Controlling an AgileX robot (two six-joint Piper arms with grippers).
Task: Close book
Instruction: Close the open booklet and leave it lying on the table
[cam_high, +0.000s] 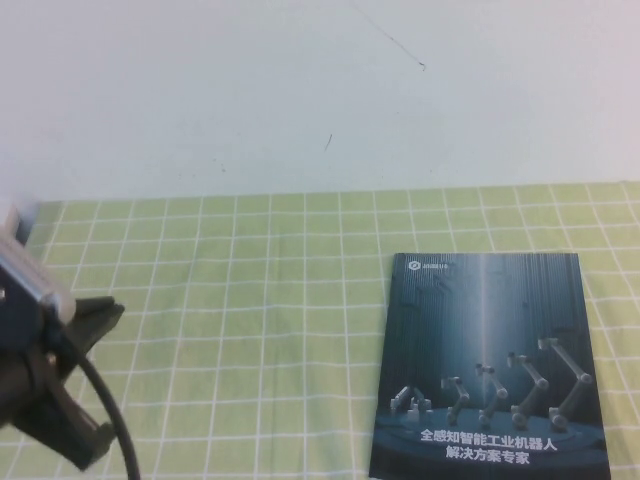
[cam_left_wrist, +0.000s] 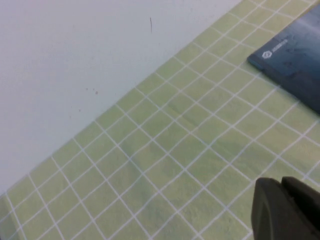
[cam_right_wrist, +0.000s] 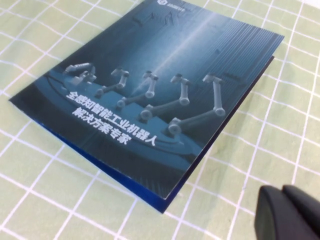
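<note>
My left claw (cam_high: 100, 375) hangs closed at near left, probably parked clear because the book (cam_high: 487, 365) at near right already lies shut. My right claw (cam_right_wrist: 290, 212) hovers beside it; its width I cannot tell.

Left gripper (cam_high: 108, 378): you see it black, with a black cable (cam_high: 118, 425).
Right gripper (cam_right_wrist: 289, 212): black.
Book (cam_high: 487, 365): near the right gripper; dark navy-teal cover, grey robot arms, white lettering, bright blue edge.
Cloth (cam_high: 250, 300): beneath both grippers; light green with a white grid.
Backdrop (cam_high: 300, 90): beyond the left gripper; plain white.
</note>
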